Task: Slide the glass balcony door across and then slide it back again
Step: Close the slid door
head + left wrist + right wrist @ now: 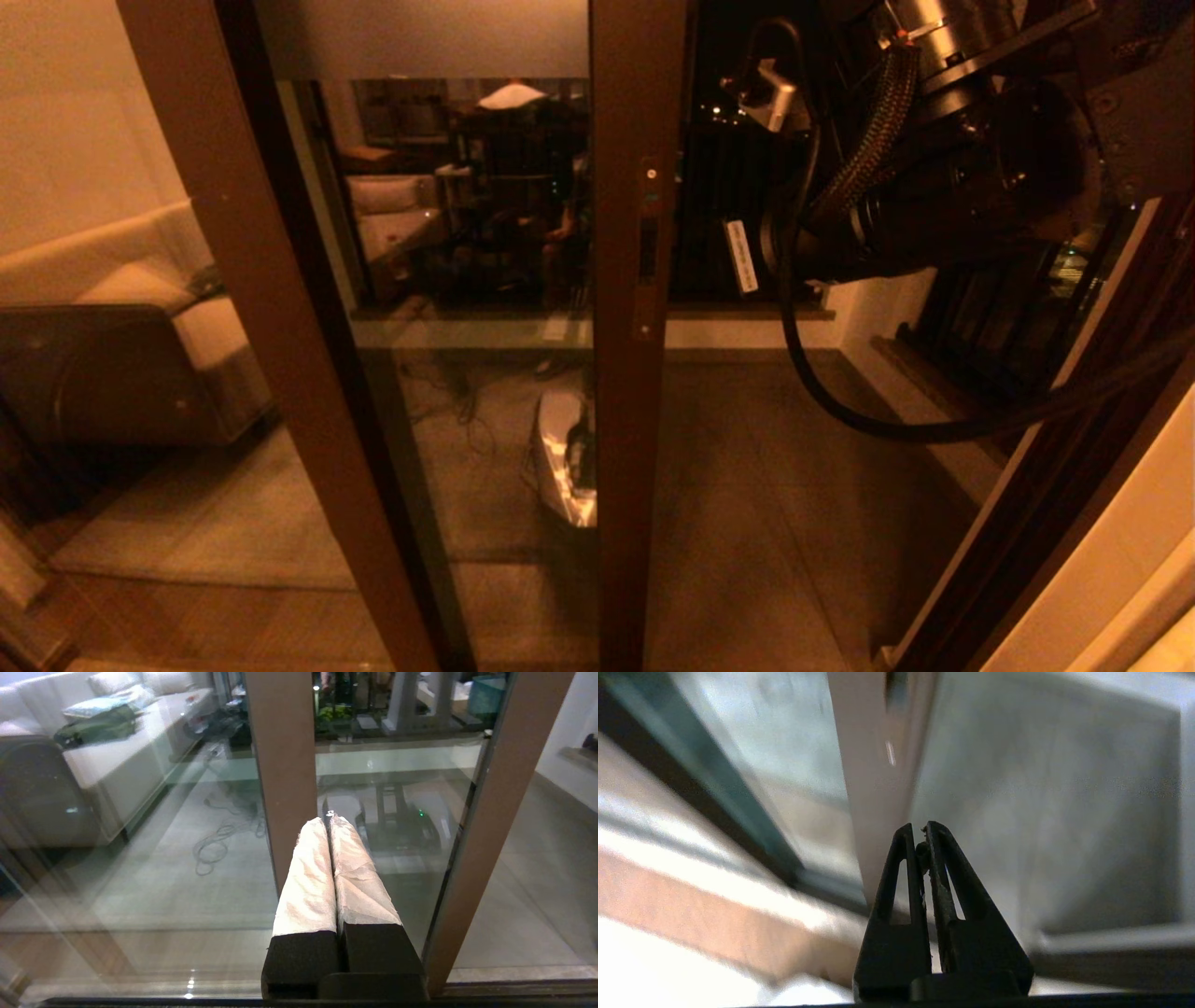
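The glass balcony door (467,308) stood in front of the robot, its brown upright stile (635,392) running from top to bottom near the middle of the head view, with the narrow dark handle slot (646,250) set into it at about mid-height. To the right of that stile the doorway looked open to the tiled balcony floor (766,504) and the dark barred railing beyond, so the door appeared to be partly slid across; I could not tell from the pictures whether this was the outward slide or the return.

The right arm (934,187) was raised at the upper right of the head view, near the stile but apart from it there. In its wrist view the right gripper (923,833) had its two black fingers clenched together with nothing between them, the tips pointing toward the stile just below the slot; whether they touched the frame was unclear, as that view was blurred.

The left gripper (330,822) was also clenched, its white-wrapped fingers (308,877) pressed together and empty, hanging low before the glass between two brown frame uprights, away from the handle.

By my judgement the task was not finished: no gripper was in the handle slot, and at least one slide of the door looked left to do, starting with the right gripper hooking the stile or slot.
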{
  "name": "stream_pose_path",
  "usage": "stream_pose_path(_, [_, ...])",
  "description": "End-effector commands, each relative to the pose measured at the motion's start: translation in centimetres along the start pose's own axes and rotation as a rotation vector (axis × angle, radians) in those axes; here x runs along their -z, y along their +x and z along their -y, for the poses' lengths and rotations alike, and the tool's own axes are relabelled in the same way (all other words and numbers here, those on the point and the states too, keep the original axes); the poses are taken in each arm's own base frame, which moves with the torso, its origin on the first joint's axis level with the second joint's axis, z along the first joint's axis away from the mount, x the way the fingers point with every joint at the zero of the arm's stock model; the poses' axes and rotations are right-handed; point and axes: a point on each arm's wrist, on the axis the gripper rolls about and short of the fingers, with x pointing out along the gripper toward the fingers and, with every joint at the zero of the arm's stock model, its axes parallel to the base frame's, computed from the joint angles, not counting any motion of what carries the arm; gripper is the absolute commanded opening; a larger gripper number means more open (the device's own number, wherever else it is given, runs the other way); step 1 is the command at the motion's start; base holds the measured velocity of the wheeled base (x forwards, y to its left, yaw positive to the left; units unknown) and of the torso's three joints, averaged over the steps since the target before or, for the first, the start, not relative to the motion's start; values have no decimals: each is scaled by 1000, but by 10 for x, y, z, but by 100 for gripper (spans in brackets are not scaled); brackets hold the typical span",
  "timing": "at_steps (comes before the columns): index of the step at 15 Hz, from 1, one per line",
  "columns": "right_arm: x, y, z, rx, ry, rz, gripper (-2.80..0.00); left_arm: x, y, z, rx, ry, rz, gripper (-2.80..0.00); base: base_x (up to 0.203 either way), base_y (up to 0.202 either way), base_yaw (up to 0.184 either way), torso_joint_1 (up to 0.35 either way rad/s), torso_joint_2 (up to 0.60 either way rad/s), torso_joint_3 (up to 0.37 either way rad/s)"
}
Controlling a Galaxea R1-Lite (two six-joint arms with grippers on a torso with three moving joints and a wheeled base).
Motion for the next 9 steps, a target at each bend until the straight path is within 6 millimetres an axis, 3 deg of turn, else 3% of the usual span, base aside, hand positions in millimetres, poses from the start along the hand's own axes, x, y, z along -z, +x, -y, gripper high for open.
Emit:
stream_pose_path(1, [-2,18,-3,3,16,31,-280,9,2,1,4,-1,-31,-280,0,0,0,0,0,0])
stream_pose_path(5, [-6,51,-8,-1,42,118,-280,9,2,1,2,-1,-31,-280,0,0,0,0,0,0])
stream_pose_path(9, [-4,66,13,61,30,98,-280,9,2,1,2,-1,-31,-280,0,0,0,0,0,0])
